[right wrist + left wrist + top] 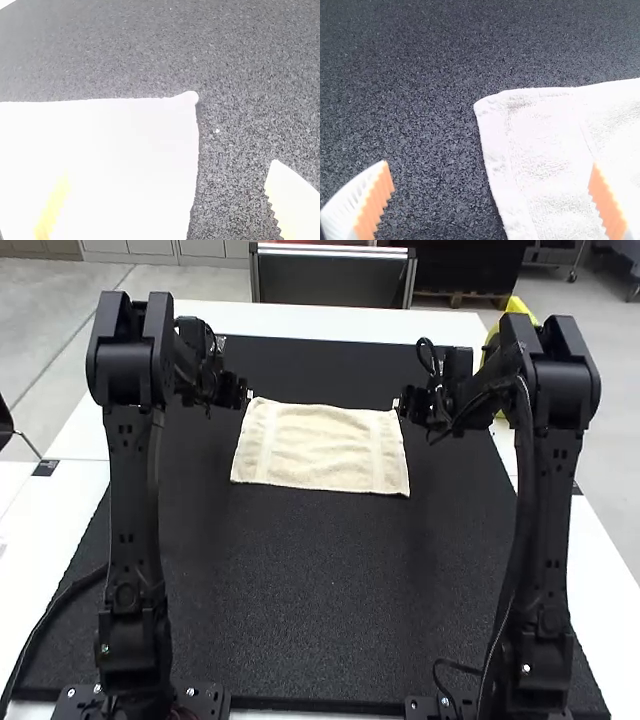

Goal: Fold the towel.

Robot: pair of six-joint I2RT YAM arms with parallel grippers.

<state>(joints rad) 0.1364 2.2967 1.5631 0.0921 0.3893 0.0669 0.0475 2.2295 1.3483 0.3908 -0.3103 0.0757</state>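
High view: find towel [322, 445] spread flat with low ripples on black mat [300, 610] over white surface [300, 320], between left pincer [249, 395] and right pincer [397, 403]. Can hardly make out fingertips there, small and pale against mat, near the towel's far corners; cannot tell contact.

Left wrist view: see left pincer spread wide, with one finger [607, 200] over towel and the other over mat, both cut off at the edge. Also lose part of towel past the edge; can make out one corner.

Right wrist view: see right pincer spread wide, likewise. Can barely separate the finger over towel from the white cloth, except by a yellowish pad [52, 207]. Cannot read weave here; again note one corner, with the rest cut off.

Orientation: log long axis side to side, from left arm toward right arm, with a slight slant; place stripe bands near both short ends.
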